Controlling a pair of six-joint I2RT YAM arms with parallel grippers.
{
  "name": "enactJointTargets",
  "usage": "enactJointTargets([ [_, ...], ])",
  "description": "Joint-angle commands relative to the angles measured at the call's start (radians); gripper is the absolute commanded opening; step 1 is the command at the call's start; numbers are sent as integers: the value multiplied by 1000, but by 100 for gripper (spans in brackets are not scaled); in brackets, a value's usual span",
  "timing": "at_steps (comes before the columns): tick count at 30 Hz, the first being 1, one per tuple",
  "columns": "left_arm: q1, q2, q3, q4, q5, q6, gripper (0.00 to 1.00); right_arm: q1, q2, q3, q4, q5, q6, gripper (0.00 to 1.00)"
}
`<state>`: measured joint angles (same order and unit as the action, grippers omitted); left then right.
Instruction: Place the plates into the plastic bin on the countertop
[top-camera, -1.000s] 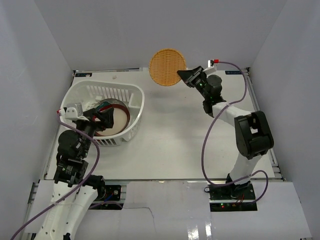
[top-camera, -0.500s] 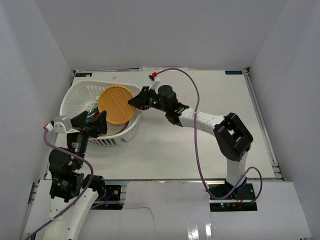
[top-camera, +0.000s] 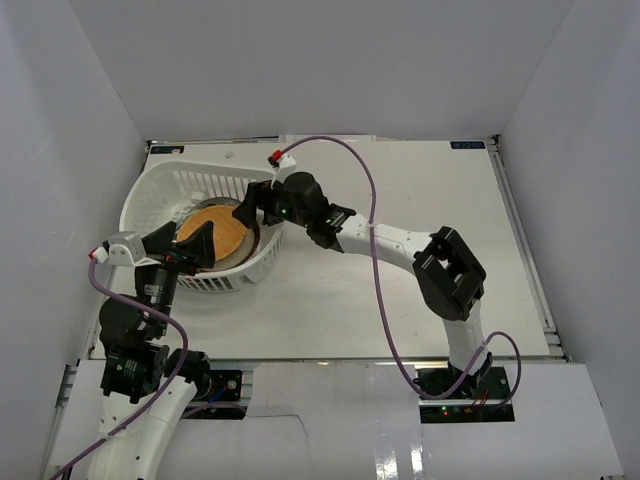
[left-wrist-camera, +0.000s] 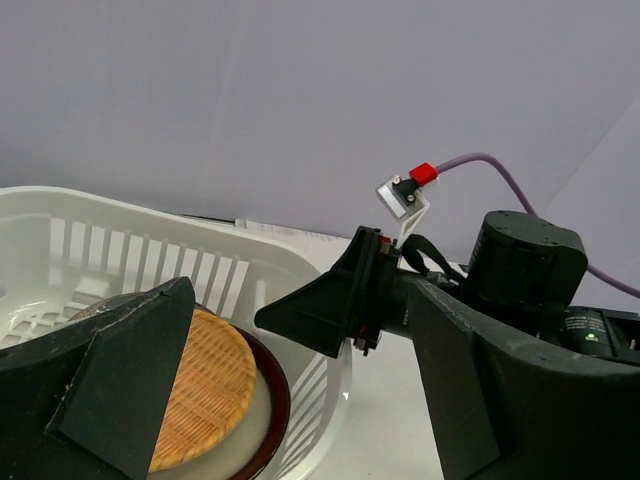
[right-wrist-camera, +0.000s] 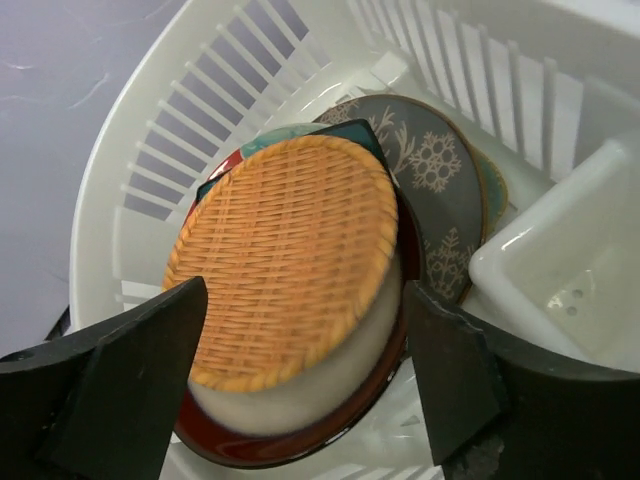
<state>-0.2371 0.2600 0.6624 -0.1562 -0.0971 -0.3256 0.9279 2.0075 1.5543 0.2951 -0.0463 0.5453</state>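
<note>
A plain pale-grey wall (top-camera: 60, 150) closes the left side of the cell. Just inside it the left arm (top-camera: 135, 310) rises from the near edge. The left jaws are spread wide and hold nothing, and they hover at the near rim of the bin (top-camera: 160, 183). The bin stands on the left part of the white tabletop (top-camera: 400, 330), near its far-left corner.

The plates lie stacked inside the bin. The orange plate (right-wrist-camera: 285, 255) is on top, resting tilted on the maroon-rimmed plate (right-wrist-camera: 330, 400). Behind them a dark teal corner (right-wrist-camera: 367, 133) and the grey plate (right-wrist-camera: 440, 190) show. A pale squarish dish (right-wrist-camera: 560, 270) leans at the side of the bin in the right wrist view.

The right jaws hang over the orange plate, inside the bin's far-right rim. They are wide open, both fingers above the right edge of the plate, and grip nothing. The right arm (top-camera: 440, 270) stretches across the middle of the tabletop, and a purple cable (top-camera: 375, 250) loops above it.

A thin metal rail (top-camera: 527, 250) edges the tabletop on the right. A back wall (top-camera: 320, 60) and a right wall (top-camera: 590, 200), both pale grey, enclose the rest.
</note>
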Motion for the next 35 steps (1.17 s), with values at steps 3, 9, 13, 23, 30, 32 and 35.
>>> enactJointTargets([
  [3,5,22,-1,7,10,11,98,-4,-205,-51,-7,127,-106,93],
  [9,5,90,14,-5,49,-16,98,-3,-534,-333,33,187,-263,90],
  [13,5,143,49,7,187,-61,98,-1,-746,-493,-52,217,-363,90],
  [23,5,139,83,-31,335,-119,98,2,-1365,-928,-100,295,-314,90],
  [30,4,93,57,-143,341,-132,98,-1,-1546,-1076,-186,457,-306,90],
  [32,4,84,55,-146,346,-135,98,0,-1535,-1065,-203,471,-309,90],
  [35,4,102,89,-131,329,-151,98,0,-1521,-989,-250,490,-353,90],
])
